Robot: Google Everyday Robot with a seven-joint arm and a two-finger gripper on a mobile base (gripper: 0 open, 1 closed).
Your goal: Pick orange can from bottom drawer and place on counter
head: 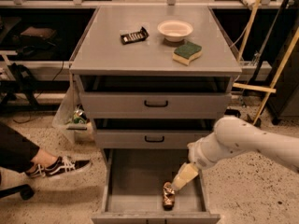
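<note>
Can [168, 195] lies in the open bottom drawer [135, 181], at the drawer's front, right of centre. Gripper [180, 183] is low in the drawer's right half, slightly further back; spread or pressed together cannot be told. Assessment: can is light, thin-walled, dented and smooth. Take it across mid-body with modest squeeze.

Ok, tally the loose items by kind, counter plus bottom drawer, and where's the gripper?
Bowl: 1, on the counter
Sponge: 1, on the counter
Black packet: 1, on the counter
Orange can: 1, in the bottom drawer
Total: 4
The gripper is in that drawer, at the can.
</note>
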